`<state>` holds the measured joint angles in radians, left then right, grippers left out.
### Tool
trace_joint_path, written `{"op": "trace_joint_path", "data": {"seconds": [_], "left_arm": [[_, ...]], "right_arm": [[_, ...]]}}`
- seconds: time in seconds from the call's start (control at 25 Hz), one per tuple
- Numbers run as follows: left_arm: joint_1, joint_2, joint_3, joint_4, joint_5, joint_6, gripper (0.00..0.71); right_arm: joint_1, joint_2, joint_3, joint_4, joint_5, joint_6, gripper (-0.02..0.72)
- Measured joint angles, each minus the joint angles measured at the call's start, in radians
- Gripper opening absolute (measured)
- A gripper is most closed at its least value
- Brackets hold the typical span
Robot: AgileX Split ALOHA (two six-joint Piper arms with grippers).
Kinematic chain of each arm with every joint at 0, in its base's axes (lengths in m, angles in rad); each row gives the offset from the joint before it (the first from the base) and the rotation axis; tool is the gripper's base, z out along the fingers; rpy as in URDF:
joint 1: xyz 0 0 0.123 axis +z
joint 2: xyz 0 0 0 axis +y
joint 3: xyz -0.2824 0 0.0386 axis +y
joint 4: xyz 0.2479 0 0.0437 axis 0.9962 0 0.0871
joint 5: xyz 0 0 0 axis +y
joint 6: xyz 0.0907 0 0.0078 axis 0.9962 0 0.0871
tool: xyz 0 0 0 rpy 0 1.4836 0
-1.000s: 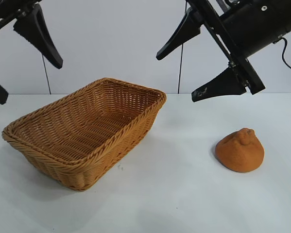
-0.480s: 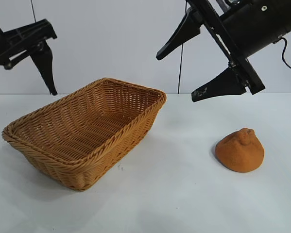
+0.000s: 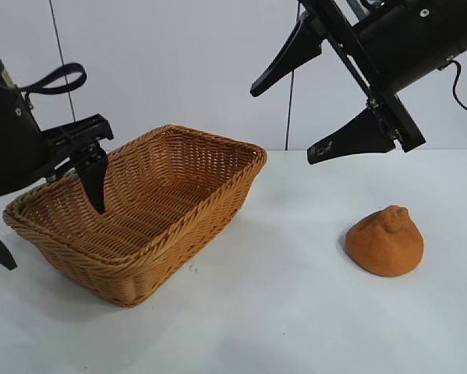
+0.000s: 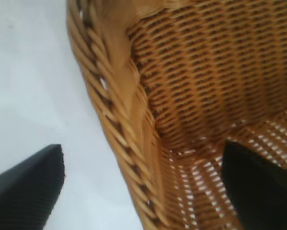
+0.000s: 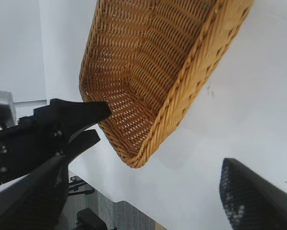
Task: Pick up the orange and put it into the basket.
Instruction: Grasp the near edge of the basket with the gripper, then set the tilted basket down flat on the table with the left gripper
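Exterior view shows the pick not yet begun: the orange (image 3: 385, 241) sits alone on the white surface (image 3: 295, 312), well to the right of the basket (image 3: 139, 210), with nothing touching it. The right gripper (image 3: 327, 117) hangs high, above the stretch of surface between the basket and the orange, closer to the orange, and its jaws are spread wide with nothing between them. The left gripper (image 3: 46, 226) is low at the basket's left end, jaws also apart and straddling the braided rim: one finger reaches down inside the basket, the other shows outside it near the surface. In the left wrist view the rim and corner of the basket (image 4: 133, 110) run between the two dark fingers, but whether either finger touches the wicker I cannot tell.

My reading is that the step in hand is preparation, perhaps the left arm steadying the basket, while the grasp of the orange remains to be done. The next move would call for the right gripper to come down over the orange with its jaws kept wide, since the fruit is rounded with a knobby top, then close on its flanks.

The basket, as far as its woven floor and walls show in the exterior and right wrist view (image 5: 153, 67), holds nothing.
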<state>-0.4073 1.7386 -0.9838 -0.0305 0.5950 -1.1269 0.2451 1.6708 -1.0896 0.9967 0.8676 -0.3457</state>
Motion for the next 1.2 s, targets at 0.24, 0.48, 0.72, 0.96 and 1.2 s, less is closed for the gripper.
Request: {"op": "trace_joint_path", "data": {"seconds": [0.24, 0.48, 0.72, 0.96, 1.2], "left_arm": [[0.019, 0.090, 0.001, -0.043, -0.041, -0.001, 0.633], [0.021, 0.121, 0.001, -0.076, -0.043, -0.001, 0.558], [0.021, 0.121, 0.000, -0.104, -0.045, -0.005, 0.134], [0.039, 0.120, -0.055, -0.157, 0.004, 0.038, 0.087], [0.101, 0.122, -0.168, -0.286, 0.071, 0.273, 0.085]], "right_arm": [[0.000, 0.000, 0.000, 0.000, 0.001, 0.000, 0.588], [0.000, 0.000, 0.000, 0.000, 0.001, 0.000, 0.588], [0.000, 0.000, 0.000, 0.000, 0.001, 0.000, 0.588], [0.000, 0.000, 0.000, -0.001, 0.001, 0.000, 0.588], [0.000, 0.000, 0.000, -0.001, 0.001, 0.000, 0.588]]}}
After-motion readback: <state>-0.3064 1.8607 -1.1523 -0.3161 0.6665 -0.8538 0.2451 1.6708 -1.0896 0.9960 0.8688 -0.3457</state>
